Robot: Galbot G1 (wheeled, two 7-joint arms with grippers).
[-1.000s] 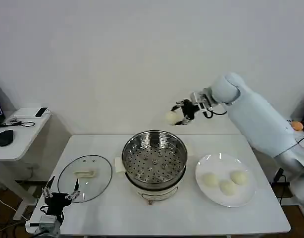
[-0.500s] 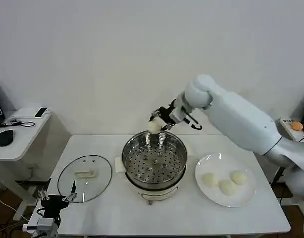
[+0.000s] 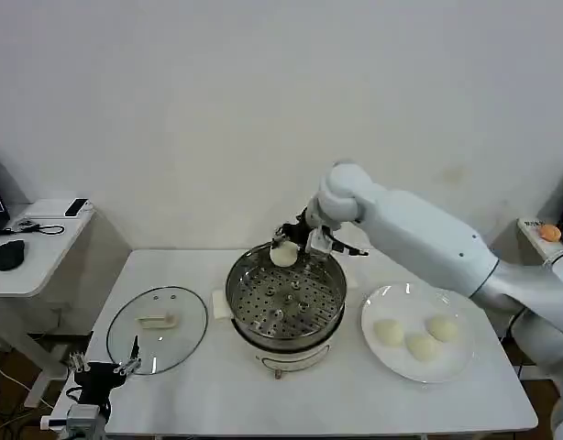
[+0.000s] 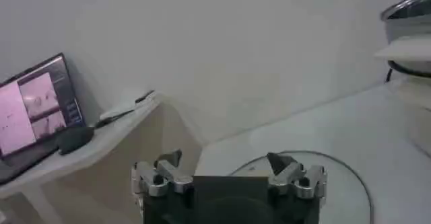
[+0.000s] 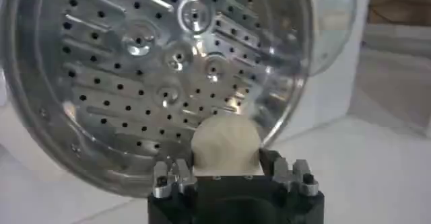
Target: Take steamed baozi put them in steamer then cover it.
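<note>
A steamed baozi (image 3: 283, 255), pinched in the fingers of the right gripper (image 3: 295, 246), hangs over the far rim of the steamer (image 3: 286, 298) at frame centre. Best practice now: carry it inward over the perforated tray (image 5: 168, 64) and lower before letting go. Three buns wait on the plate (image 3: 417, 344), lower right; the cover (image 3: 157, 328) lies lower left, beside the left gripper (image 4: 229, 178), fingers wide, on the desk (image 3: 355, 403).
</note>
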